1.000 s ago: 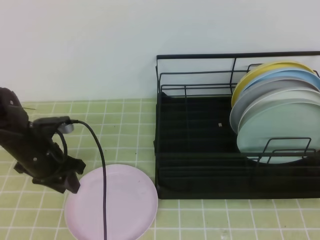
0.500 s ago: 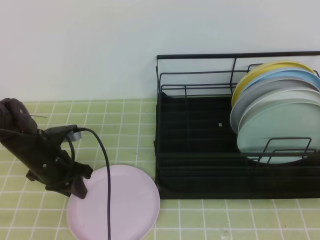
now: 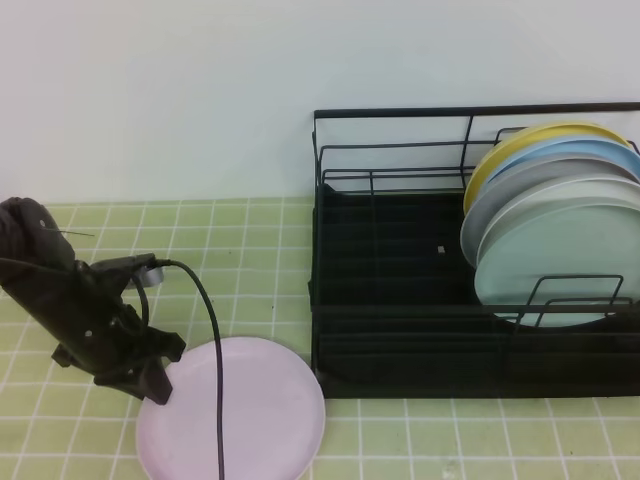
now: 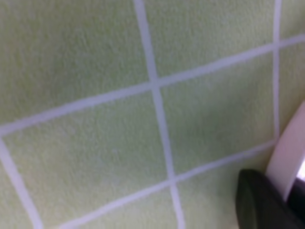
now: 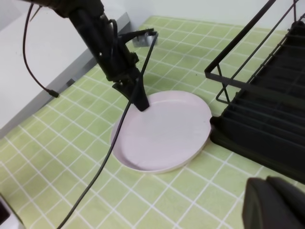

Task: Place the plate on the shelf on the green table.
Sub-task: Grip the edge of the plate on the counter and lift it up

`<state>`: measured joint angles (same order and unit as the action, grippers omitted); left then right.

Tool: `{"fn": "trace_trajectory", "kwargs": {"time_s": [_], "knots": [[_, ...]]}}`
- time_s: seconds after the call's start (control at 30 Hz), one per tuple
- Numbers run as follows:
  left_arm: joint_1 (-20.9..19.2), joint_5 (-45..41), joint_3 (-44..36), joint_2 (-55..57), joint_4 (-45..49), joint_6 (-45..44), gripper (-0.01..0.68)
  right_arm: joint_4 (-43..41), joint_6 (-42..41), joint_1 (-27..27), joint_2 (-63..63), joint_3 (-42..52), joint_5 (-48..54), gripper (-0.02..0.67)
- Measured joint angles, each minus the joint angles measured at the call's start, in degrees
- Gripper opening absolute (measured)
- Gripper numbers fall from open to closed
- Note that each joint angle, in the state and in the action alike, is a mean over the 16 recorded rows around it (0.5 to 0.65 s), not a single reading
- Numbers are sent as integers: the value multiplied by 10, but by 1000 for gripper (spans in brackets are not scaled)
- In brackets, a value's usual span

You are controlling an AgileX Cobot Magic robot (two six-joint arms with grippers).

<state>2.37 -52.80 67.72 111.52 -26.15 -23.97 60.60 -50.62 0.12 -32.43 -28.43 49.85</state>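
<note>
The pale pink plate (image 3: pixel 250 415) lies flat on the green table (image 3: pixel 260 240), just left of the black wire shelf (image 3: pixel 400 260). My left gripper (image 3: pixel 155 388) reaches down at the plate's left rim. In the right wrist view the left gripper (image 5: pixel 142 104) is shut on the rim of the plate (image 5: pixel 167 129). The left wrist view shows a dark fingertip (image 4: pixel 257 205) against the plate's edge (image 4: pixel 288 152). Only the tip of my right gripper (image 5: pixel 276 205) shows at the bottom right, its fingers together and holding nothing, above the tiles in front of the shelf (image 5: pixel 257 129).
Several plates (image 3: pixel 560 230) (yellow, blue, grey, mint) stand upright in the shelf's right half; its left half holds nothing. A black cable (image 3: pixel 215 400) hangs from the left arm across the pink plate. A pale wall rises behind. The table's grey edge (image 5: pixel 71 71) runs at the left.
The left gripper came down and right onto the plate's left rim and shut on it. The plate shifted slightly to the right. The right gripper stayed put.
</note>
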Motion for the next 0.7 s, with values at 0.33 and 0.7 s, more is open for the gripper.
{"fn": "trace_trajectory", "kwargs": {"time_s": [0.33, 0.7], "knots": [[0, -26, 0, -25, -4, -3, 11, 1, 0, 0, 0, 0, 2, -2], [0, -32, 0, -101, 18, 6, 9, 1, -1, 0, 0, 0, 3, -2]]}}
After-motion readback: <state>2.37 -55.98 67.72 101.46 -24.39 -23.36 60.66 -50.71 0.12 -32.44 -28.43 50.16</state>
